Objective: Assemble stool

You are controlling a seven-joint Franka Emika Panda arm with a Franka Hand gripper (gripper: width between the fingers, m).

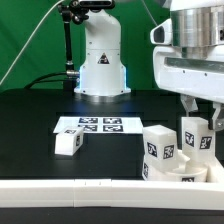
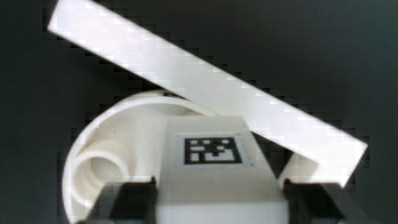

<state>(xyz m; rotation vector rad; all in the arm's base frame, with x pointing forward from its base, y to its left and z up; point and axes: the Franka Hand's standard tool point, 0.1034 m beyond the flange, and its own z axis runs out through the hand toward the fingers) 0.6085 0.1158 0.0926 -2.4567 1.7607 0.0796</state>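
My gripper (image 1: pixel 198 115) is at the exterior view's right and is shut on a white blocky stool leg (image 1: pixel 194 140) with a square tag, holding it upright over the round white seat disc (image 1: pixel 178 178). Another tagged leg (image 1: pixel 158 152) stands upright on the disc beside it. A third leg (image 1: pixel 68 143) lies loose on the black table at the left. In the wrist view the held leg (image 2: pixel 214 152) fills the space between my dark fingers (image 2: pixel 128 200), with the gripper (image 2: pixel 214 208) above the curved seat disc (image 2: pixel 121 145).
The marker board (image 1: pixel 90 125) lies flat mid-table in front of the robot base (image 1: pixel 100 60). A long white rail (image 1: pixel 90 197) borders the table's near edge, and a shorter side rail joined to it crosses the wrist view diagonally (image 2: pixel 196 70) just beyond the seat disc.
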